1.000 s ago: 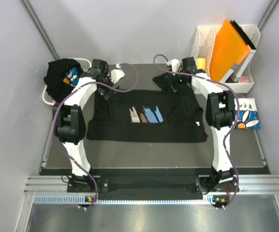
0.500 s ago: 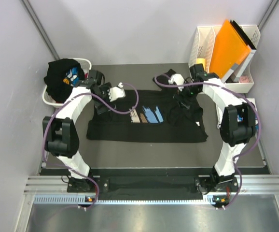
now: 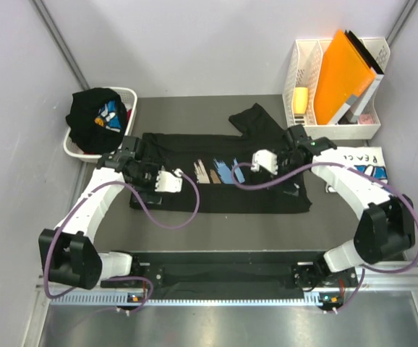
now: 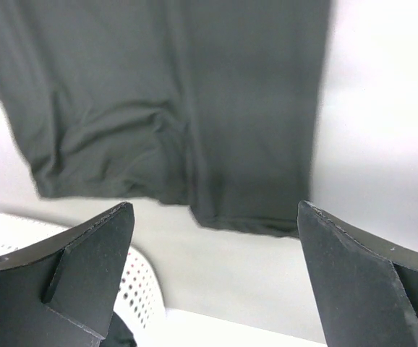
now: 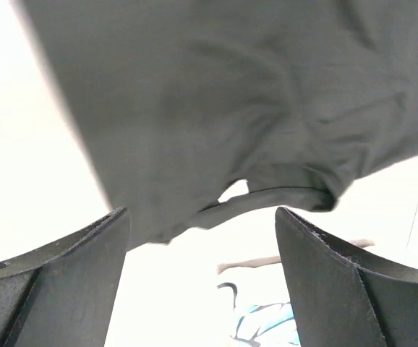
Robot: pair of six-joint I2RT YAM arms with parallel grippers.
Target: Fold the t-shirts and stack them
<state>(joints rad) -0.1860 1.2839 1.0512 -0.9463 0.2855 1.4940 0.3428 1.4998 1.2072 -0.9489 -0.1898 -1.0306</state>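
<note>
Black tee (image 3: 227, 196) lies under left hand (image 3: 170, 181) and right hand (image 3: 261, 161), splayed.

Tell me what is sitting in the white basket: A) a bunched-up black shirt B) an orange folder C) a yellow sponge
A: a crumpled black shirt with a bit of blue print showing is piled in the white basket.

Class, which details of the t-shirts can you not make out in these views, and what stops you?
- Top view: the bunched black tee in the basket hides most of its print in its own folds.
- Top view: the right arm covers part of the white tee.
- Left wrist view: the spread black tee is blurred, its print out of frame.
- Right wrist view: glare washes out the table.
</note>
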